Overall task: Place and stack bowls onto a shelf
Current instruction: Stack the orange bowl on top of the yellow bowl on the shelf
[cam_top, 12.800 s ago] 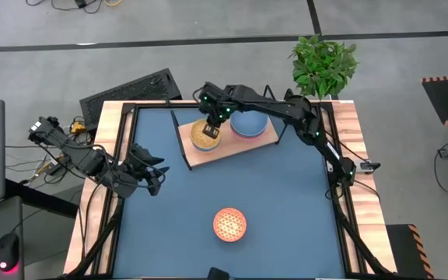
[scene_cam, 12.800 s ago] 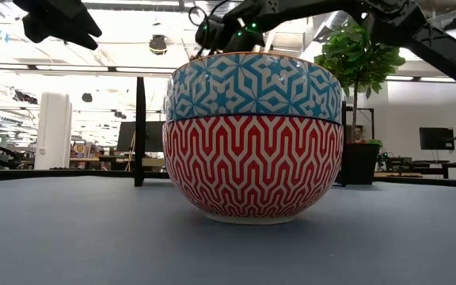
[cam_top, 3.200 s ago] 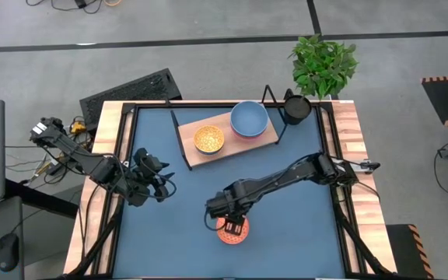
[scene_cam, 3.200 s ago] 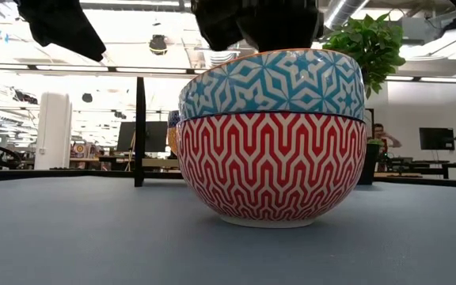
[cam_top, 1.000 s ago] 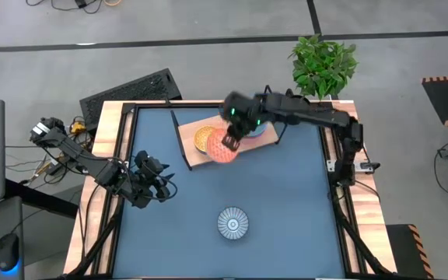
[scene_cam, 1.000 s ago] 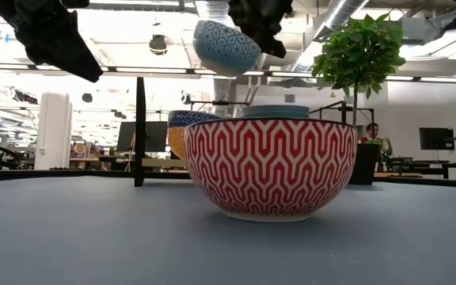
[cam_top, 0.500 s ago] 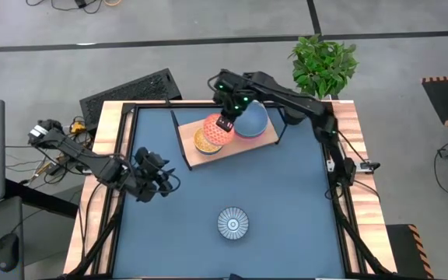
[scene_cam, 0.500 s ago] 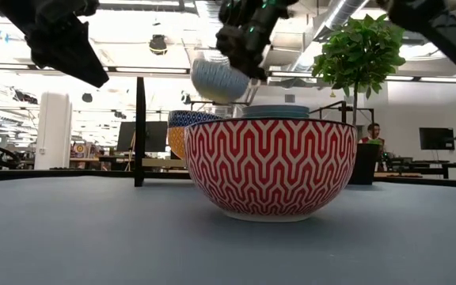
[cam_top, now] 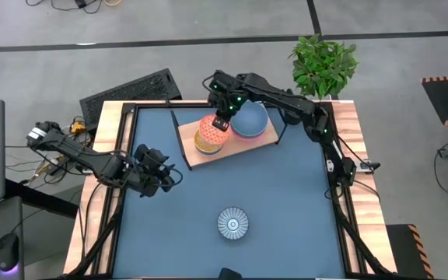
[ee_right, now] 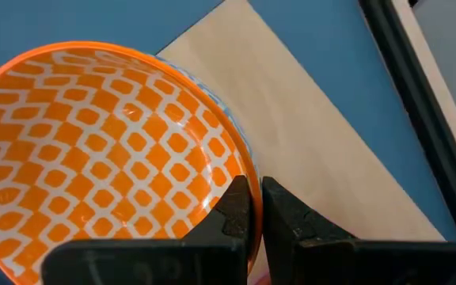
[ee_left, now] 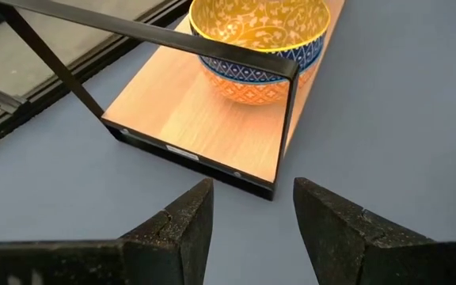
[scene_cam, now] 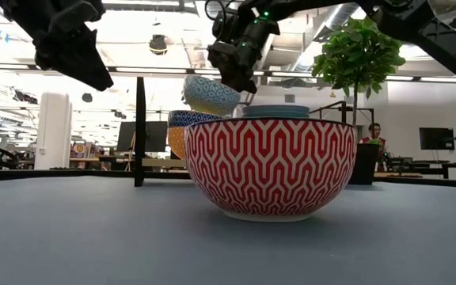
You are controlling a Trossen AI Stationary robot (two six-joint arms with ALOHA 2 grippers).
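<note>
My right gripper (cam_top: pixel 222 118) is over the light-wood shelf (cam_top: pixel 243 144) at the table's far side, shut on a bowl (cam_top: pixel 212 127) that is orange-patterned inside (ee_right: pixel 93 150) and blue-and-white outside (scene_cam: pixel 210 95). This bowl hangs right over a yellow bowl (cam_top: pixel 202 143) standing on the shelf board (ee_left: pixel 204 119). A plain blue bowl (cam_top: pixel 251 120) stands beside it on the shelf. A red-patterned bowl (scene_cam: pixel 270 166) rests on the blue mat (cam_top: pixel 232 223). My left gripper (cam_top: pixel 164 176) hovers open near the table's left side, facing the shelf's end (ee_left: pixel 248 210). My right gripper pinches the bowl's rim (ee_right: pixel 240 170), one finger inside the bowl and one outside (ee_right: pixel 287 214). It comes from above, slanting down from the far side. The bowl is slightly tilted, just above the yellow bowl (scene_cam: pixel 182 127); whether the two touch I cannot tell.
The shelf's thin black wire frame (ee_left: pixel 291 119) rises at its ends. A potted plant (cam_top: pixel 323 66) stands beyond the far right corner. Black rails (cam_top: pixel 341 202) run along the table's edges. The blue mat (cam_top: pixel 286 194) lies bare between the shelf and the red-patterned bowl.
My right gripper has carried the bowl toward the table's far left and down over the shelf, bringing it from a steeper tilt to nearly level above the yellow bowl. My left gripper has drifted a little toward the table's right.
</note>
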